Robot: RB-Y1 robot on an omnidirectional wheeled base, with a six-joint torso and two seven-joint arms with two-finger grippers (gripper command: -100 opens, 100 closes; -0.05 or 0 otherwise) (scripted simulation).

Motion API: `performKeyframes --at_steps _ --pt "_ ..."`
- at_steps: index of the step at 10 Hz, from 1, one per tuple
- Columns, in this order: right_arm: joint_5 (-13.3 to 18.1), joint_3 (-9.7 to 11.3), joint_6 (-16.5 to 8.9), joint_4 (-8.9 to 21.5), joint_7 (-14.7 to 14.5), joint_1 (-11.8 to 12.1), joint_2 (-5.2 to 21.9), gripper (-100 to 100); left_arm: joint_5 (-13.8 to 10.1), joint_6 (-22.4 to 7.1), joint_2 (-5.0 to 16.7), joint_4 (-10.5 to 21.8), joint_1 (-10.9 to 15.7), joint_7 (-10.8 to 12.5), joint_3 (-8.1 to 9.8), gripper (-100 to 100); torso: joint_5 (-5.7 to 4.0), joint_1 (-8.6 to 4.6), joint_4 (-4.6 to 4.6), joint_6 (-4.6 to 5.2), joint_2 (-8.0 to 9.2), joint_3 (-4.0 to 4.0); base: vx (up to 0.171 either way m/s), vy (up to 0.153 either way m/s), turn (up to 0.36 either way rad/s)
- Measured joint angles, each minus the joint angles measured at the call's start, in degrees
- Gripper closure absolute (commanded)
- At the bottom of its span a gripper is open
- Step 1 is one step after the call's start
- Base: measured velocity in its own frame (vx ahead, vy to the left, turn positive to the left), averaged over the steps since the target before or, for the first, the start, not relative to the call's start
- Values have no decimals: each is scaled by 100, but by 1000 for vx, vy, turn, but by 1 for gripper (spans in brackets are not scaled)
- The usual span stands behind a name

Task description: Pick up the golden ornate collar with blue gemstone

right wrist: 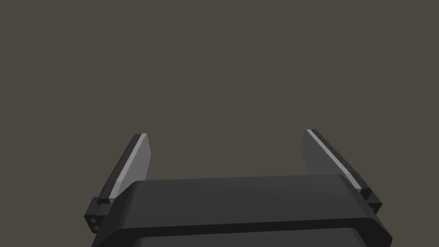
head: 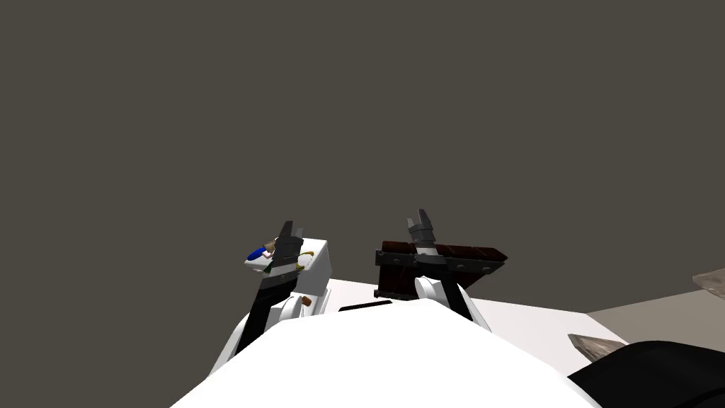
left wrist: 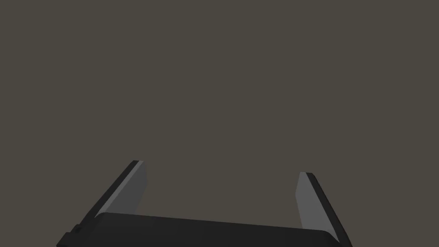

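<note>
On a white box [head: 317,265] by my left forearm lies a thin golden curve [head: 306,256], with a blue piece [head: 255,253] at the box's left end; this looks like the collar, and my arm hides much of it. My left gripper [head: 292,228] hovers over the box, pointing past it at the dark grey wall. Its fingers stand wide apart with nothing between them, so the left gripper [left wrist: 221,167] is open. My right gripper [head: 418,218] is raised over a dark brown chest, and the right gripper [right wrist: 226,133] is open and empty too.
The dark brown chest [head: 453,263] with black fittings sits on the white tabletop [head: 538,320] to the right of the box. A small brown item [head: 306,301] lies near the box's base. Grey rock-like shapes [head: 596,345] and a black form [head: 658,372] are at the right.
</note>
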State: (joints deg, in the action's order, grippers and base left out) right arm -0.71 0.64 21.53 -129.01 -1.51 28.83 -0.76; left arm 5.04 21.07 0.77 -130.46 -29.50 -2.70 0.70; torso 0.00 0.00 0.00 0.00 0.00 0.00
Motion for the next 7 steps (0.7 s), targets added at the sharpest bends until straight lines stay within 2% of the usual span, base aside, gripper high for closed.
performKeyframes --at_steps 4,7 --pt "0 0 0 0 0 0 0 0 21 -277 507 -61 -115 56 -100 -100 0 -1 3 0 13 8 -31 -3 -11" --pt "0 0 0 0 0 -1 0 0 51 -584 730 -162 -274 115 -245 -100 -1 -3 4 0 21 12 -52 -9 -15"
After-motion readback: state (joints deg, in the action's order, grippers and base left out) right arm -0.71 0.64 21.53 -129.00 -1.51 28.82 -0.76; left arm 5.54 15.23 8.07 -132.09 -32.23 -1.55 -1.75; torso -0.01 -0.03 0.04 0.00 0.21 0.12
